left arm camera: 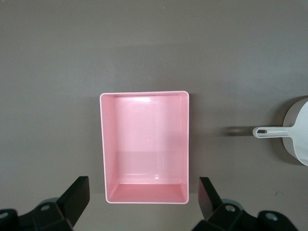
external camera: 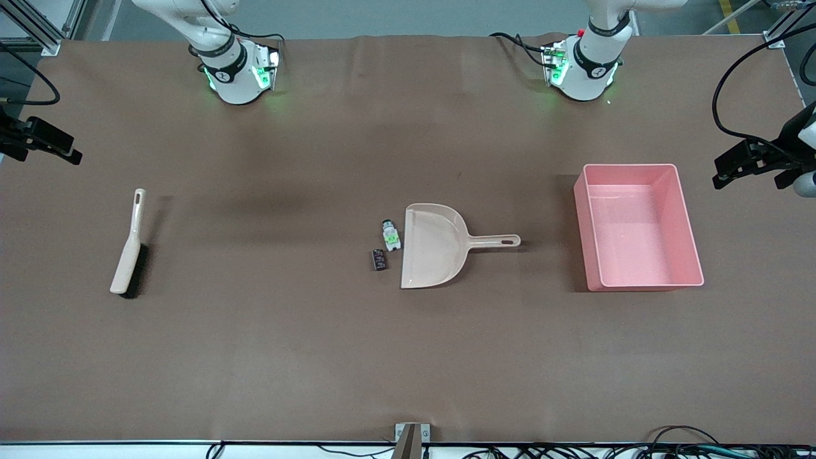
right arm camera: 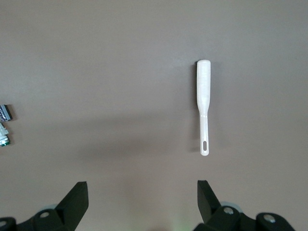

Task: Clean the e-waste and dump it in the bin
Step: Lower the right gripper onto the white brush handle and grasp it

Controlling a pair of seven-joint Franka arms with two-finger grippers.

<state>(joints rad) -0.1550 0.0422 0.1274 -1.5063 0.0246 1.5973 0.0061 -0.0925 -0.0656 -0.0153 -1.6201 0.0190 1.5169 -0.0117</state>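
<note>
In the front view, low of centre, the black block (external camera: 379, 259) and the white part (external camera: 390, 236) lie beside the dustpan (external camera: 433, 245) mouth; I read no writing on them. The pink bin (external camera: 637, 226) sits at centre right, the brush (external camera: 129, 245) at centre left. My left gripper (left arm camera: 144, 197) hangs over the bin and my right gripper (right arm camera: 143, 197) over the table near the brush, both with jaws wide apart, holding nothing.

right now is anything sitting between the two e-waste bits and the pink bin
Yes, the dustpan: the white part and black block lie just off its open mouth, and its handle points toward the bin. The bin looks empty. Both hands are open, high up: left hand over the bin, right hand over the brush.
</note>
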